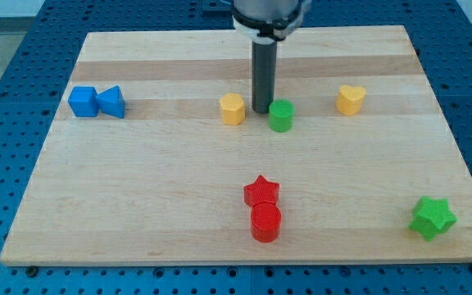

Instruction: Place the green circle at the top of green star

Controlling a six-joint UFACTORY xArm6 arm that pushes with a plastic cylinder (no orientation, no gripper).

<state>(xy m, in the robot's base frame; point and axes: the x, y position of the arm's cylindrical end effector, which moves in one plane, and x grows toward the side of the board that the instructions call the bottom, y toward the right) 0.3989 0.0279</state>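
The green circle [281,115] stands on the wooden board [138,180] a little above the middle. The green star [432,217] lies near the board's bottom right corner, far from the circle. My tip [262,110] is down on the board just left of the green circle, touching or almost touching its upper left side. The rod rises straight up from there to the arm at the view's top.
A yellow hexagon [232,108] sits just left of my tip. A yellow heart [351,99] is to the right. A blue cube [82,102] and blue triangle [111,102] touch at the left. A red star [261,192] sits above a red circle [265,222] at bottom centre.
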